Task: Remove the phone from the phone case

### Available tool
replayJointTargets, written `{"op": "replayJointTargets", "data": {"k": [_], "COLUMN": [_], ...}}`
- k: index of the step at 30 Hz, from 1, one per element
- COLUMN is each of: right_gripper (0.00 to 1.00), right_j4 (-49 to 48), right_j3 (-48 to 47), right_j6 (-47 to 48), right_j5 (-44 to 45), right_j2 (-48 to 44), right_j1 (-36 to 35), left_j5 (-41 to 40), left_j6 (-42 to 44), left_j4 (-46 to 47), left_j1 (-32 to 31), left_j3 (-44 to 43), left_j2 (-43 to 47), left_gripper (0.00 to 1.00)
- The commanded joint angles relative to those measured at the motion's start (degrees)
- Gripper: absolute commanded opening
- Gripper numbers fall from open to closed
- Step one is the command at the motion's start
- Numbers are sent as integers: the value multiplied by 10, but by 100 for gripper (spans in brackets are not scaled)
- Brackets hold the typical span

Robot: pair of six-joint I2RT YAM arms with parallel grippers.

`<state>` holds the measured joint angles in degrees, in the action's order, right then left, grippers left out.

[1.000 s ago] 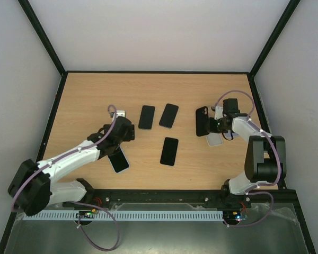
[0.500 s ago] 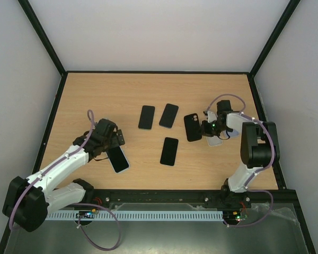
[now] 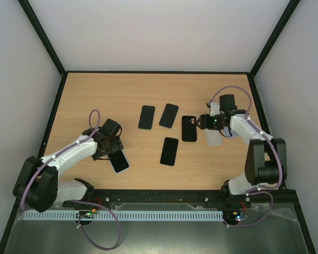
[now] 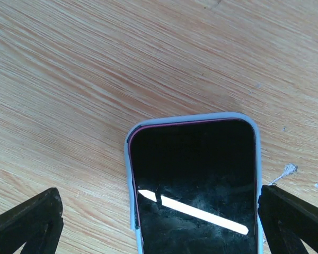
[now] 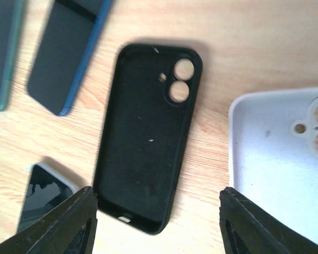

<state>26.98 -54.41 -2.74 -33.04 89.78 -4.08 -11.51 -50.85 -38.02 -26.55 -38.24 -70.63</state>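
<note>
From above, the left gripper (image 3: pixel 112 147) hovers over the far end of a phone (image 3: pixel 120 161) lying in its pale blue case (image 3: pixel 126 164) near the desk's front-left corner. The right gripper (image 3: pixel 202 122) sits toward the right edge, between a black case (image 3: pixel 189 128) and a white case (image 3: pixel 213 138). At the left wrist, the fingers (image 4: pixel 26 225) are spread wide with the phone screen-up between them. At the right wrist, the jaws are parted and empty above the black case, which lies hollow side up beside the white one.
</note>
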Motion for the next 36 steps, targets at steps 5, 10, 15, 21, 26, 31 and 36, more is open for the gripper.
{"op": "replayJointTargets", "data": {"k": [5,10,15,21,26,31,36], "right_gripper": [66,73,74,74,74,74,74], "right_j4": [18,-43,-39,-33,-38,-38,-36], "right_j3": [14,70,68,69,73,73,71], "right_j6": [18,19,27,31,29,27,28], "right_j5": [-38,-48,-50,-47,-45,-42,-42], "right_j2": [-180,-244,-245,-241,-247,-241,-238], "right_j1": [5,5,5,5,5,5,5], "left_j5": [47,69,78,102,127,153,160], "left_j6": [23,9,9,12,21,16,21], "left_j4": [-26,-55,-83,-82,-62,-30,-36], "left_j1": [4,4,4,4,4,4,4], "left_j3": [-55,-78,-100,-103,-97,-75,-98], "left_j2": [-73,-104,-149,-184,-200,-214,-210], "left_gripper": [99,99,99,99,96,90,76]}}
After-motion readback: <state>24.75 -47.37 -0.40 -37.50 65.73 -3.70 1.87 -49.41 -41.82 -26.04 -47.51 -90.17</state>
